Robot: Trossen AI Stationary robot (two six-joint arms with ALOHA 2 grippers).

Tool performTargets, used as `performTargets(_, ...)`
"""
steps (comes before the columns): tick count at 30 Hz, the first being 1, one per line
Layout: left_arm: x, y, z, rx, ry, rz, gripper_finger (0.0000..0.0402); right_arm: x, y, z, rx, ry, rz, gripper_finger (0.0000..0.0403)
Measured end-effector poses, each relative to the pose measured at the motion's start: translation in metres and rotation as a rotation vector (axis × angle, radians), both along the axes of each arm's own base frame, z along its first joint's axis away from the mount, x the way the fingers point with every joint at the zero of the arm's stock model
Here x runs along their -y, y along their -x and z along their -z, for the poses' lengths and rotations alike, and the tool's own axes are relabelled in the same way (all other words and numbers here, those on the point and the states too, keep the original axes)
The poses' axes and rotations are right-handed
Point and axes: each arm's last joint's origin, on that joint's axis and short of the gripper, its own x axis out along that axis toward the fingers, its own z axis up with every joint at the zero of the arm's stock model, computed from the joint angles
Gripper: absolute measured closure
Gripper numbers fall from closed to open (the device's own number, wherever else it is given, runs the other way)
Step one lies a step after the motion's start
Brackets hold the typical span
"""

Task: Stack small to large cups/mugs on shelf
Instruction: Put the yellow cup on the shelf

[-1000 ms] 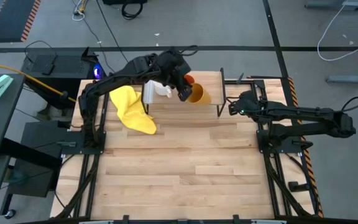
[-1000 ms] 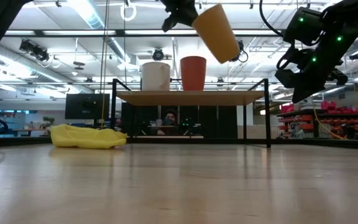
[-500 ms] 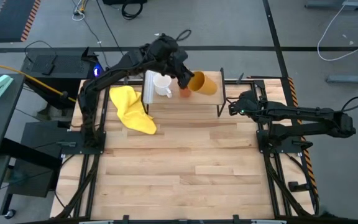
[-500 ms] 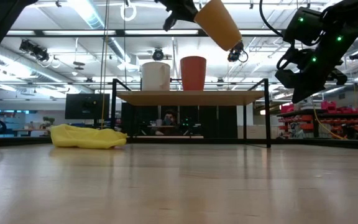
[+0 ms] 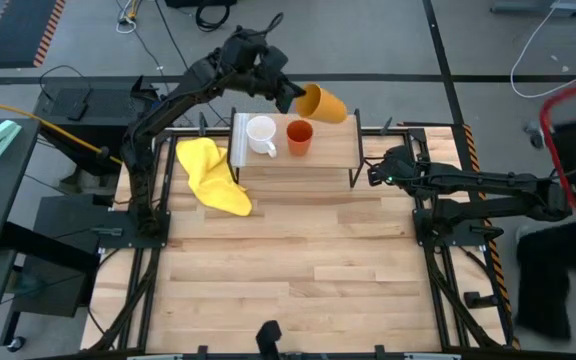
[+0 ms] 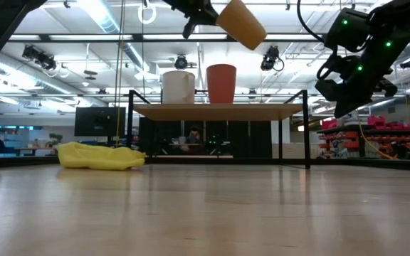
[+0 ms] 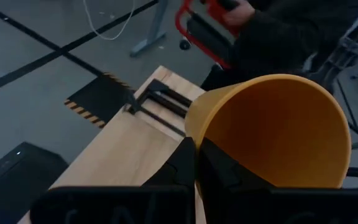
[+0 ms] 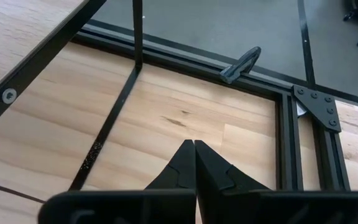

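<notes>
The white mug [image 5: 260, 135] and the orange-red cup [image 5: 299, 137] stand upright on the low wooden shelf [image 5: 330, 150]; both show in the low view, mug [image 6: 178, 87] and cup [image 6: 221, 84]. My left gripper [image 5: 293, 98] is shut on the yellow-orange cup [image 5: 323, 103], high above the shelf's far edge; the cup [image 6: 242, 23] is tilted. My right gripper [image 5: 373, 174] is shut and empty beside the shelf's right end. My left gripper pinches the yellow-orange cup's wall at its rim [image 7: 194, 134], one finger inside the cup and one outside. The cup is lifted clear, lying nearly on its side, its open mouth toward the gripper and its base toward the table's right edge.
A yellow cloth [image 5: 211, 175] lies on the table left of the shelf. The shelf's black legs [image 8: 114, 118] stand close to my right gripper. A red cart [image 5: 575, 110] and a person [image 5: 558, 270] are at the table's right side.
My left gripper has risen and gone toward the table's far edge with the yellow-orange cup, from over the orange-red cup to above the shelf's far edge. The cup has tipped further toward lying on its side.
</notes>
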Motion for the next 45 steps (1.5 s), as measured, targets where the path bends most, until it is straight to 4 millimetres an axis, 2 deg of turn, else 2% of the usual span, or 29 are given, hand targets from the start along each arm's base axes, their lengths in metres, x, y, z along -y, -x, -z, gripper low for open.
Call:
performTargets(4, -0.009, 0.009, 0.005, -0.045, 0.034, -0.027, 0.0392, 0.000, -0.001, -0.001, 0.014, 0.008, 0.001, 0.0403)
performTargets(8, -0.010, 0.013, 0.010, -0.103, 0.054, -0.025, 0.0392, 0.002, -0.003, -0.003, 0.047, 0.020, 0.004, 0.0403)
performTargets(15, 0.002, 0.006, 0.012, -0.119, 0.062, 0.010, 0.0392, 0.021, -0.003, 0.003, 0.003, 0.018, 0.077, 0.0403)
performTargets(20, 0.012, 0.000, 0.012, -0.119, 0.068, 0.034, 0.0392, 0.035, -0.013, 0.011, -0.005, -0.015, 0.063, 0.0403)
performTargets(29, 0.022, -0.002, 0.018, -0.190, 0.091, 0.031, 0.0392, 0.044, -0.025, 0.025, -0.033, -0.040, 0.051, 0.0403)
performTargets(45, 0.022, 0.000, 0.021, -0.233, 0.089, -0.009, 0.0392, 0.052, -0.041, 0.008, 0.003, -0.001, 0.014, 0.0403)
